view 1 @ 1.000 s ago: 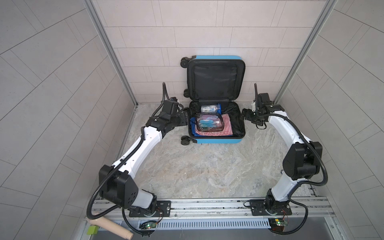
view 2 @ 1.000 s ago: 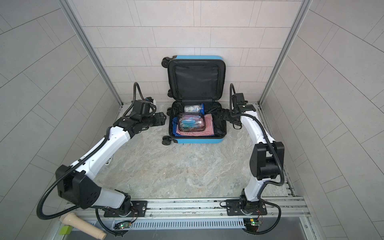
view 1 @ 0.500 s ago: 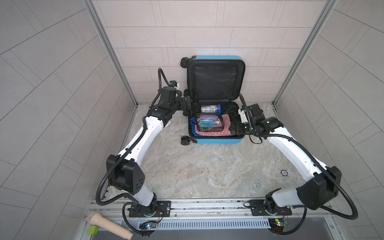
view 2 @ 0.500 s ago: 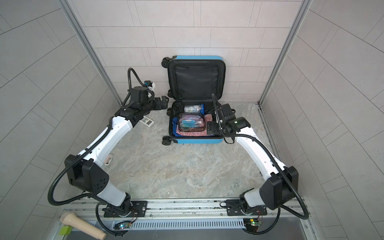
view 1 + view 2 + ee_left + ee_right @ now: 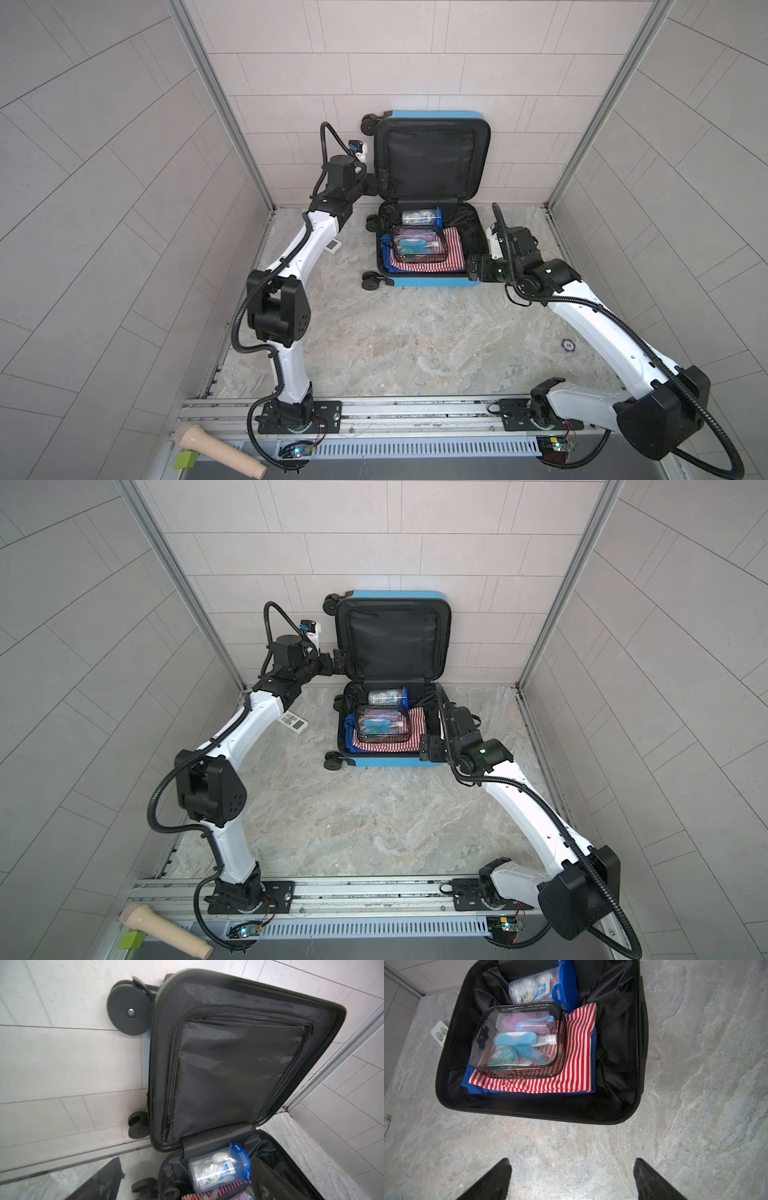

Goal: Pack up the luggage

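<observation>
The luggage (image 5: 436,282), a small blue suitcase, lies open on the floor in both top views. Its black-lined lid (image 5: 432,158) stands upright against the back wall. Inside lie a clear black-trimmed pouch (image 5: 517,1039) on a red-striped cloth (image 5: 577,1059), blue fabric beneath, and a clear container with a blue cap (image 5: 218,1169). My left gripper (image 5: 380,185) is open beside the lid's left edge, and two dark fingers show in the left wrist view. My right gripper (image 5: 572,1167) is open over bare floor, just off the luggage's front right corner.
A small white device (image 5: 332,248) lies on the floor left of the suitcase, under my left arm. A dark round chip (image 5: 567,344) sits on the floor at the right. A beige handle (image 5: 216,451) and a green block (image 5: 185,459) lie past the front rail.
My left arm has risen from beside the base to the lid's left edge, and its jaws have widened. My right arm has swung from the suitcase's right side to its front right corner.
</observation>
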Action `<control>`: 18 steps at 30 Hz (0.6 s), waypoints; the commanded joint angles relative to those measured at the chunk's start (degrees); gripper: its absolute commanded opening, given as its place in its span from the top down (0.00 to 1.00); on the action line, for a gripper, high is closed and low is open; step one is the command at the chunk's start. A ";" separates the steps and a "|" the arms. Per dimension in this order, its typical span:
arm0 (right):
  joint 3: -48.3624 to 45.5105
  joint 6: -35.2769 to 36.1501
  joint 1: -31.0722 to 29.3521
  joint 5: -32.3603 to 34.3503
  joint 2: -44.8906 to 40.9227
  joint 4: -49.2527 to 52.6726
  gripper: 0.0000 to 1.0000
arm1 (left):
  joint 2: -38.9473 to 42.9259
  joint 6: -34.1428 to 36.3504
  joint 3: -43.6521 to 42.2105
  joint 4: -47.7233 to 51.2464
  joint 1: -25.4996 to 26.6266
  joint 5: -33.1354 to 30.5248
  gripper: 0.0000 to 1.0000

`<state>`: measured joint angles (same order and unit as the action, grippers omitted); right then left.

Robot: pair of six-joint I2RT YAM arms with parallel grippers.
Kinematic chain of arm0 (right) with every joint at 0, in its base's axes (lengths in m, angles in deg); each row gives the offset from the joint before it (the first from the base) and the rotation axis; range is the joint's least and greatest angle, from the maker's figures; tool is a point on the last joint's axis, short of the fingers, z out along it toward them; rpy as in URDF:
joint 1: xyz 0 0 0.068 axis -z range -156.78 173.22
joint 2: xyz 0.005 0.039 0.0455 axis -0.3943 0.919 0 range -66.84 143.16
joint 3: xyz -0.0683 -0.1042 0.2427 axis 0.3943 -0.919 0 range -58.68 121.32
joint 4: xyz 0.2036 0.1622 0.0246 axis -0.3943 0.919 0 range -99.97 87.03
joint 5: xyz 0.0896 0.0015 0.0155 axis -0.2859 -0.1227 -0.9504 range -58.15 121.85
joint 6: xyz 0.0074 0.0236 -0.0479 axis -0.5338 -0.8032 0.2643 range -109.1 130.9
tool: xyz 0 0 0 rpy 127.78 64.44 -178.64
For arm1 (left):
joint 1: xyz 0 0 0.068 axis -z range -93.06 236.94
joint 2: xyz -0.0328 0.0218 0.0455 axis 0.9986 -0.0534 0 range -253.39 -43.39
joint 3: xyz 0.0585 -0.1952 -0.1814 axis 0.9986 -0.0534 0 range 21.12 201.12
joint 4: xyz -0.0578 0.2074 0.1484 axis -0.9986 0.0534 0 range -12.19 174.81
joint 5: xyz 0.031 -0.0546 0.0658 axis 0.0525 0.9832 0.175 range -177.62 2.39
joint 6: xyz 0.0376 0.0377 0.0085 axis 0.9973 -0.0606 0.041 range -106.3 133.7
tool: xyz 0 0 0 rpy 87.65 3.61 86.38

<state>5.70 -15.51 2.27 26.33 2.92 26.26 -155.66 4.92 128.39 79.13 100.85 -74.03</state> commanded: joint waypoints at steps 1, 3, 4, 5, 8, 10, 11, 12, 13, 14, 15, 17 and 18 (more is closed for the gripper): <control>0.16 -1.36 0.12 -3.00 0.40 0.23 0.07 | -4.40 1.58 5.88 -5.47 -1.50 3.54 0.07; -0.33 -1.44 0.20 -3.66 0.06 0.88 0.08 | -6.84 2.01 7.82 -7.82 -1.83 3.39 0.12; -0.80 -1.53 0.20 -3.83 -0.35 1.06 0.08 | -7.83 2.60 8.54 -9.30 -1.86 2.97 0.14; -1.28 -1.68 0.21 -3.81 -0.77 1.33 0.08 | -8.83 3.31 9.02 -10.72 -1.90 2.29 0.17; -2.60 -2.09 0.46 -4.31 -2.17 1.98 0.08 | -11.42 5.83 11.67 -12.69 -2.04 0.13 0.25; -3.53 -2.23 0.49 -4.42 -3.40 2.31 0.08 | -12.87 6.09 12.67 -14.62 -2.31 0.37 0.30; -4.05 -2.46 0.55 -4.18 -4.02 2.45 0.08 | -13.29 5.89 12.86 -15.91 -2.48 0.73 0.32; -4.53 -2.59 0.64 -4.10 -4.52 2.61 0.08 | -13.67 5.78 13.12 -16.97 -2.69 1.48 0.34; -5.27 -2.86 0.73 -4.06 -5.05 2.57 0.07 | -14.07 5.84 13.44 -18.18 -2.75 2.44 0.37; -5.86 -3.15 0.89 -3.96 -5.48 2.51 0.08 | -14.54 6.01 13.78 -19.46 -2.75 3.70 0.39; -6.41 -3.44 0.91 -3.97 -5.72 2.36 0.08 | -15.05 6.11 13.96 -20.48 -2.75 4.79 0.41; -7.66 -4.05 1.00 -4.13 -5.86 1.93 0.08 | -16.06 5.95 14.99 -21.86 -2.63 5.83 0.43; -8.02 -4.27 1.00 -4.39 -5.83 1.80 0.08 | -16.52 5.88 15.47 -22.03 -2.60 5.76 0.43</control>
<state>-1.27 -18.33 3.04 21.94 -2.20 27.73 -170.90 9.51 140.93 62.98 98.23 -70.77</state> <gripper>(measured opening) 0.926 0.573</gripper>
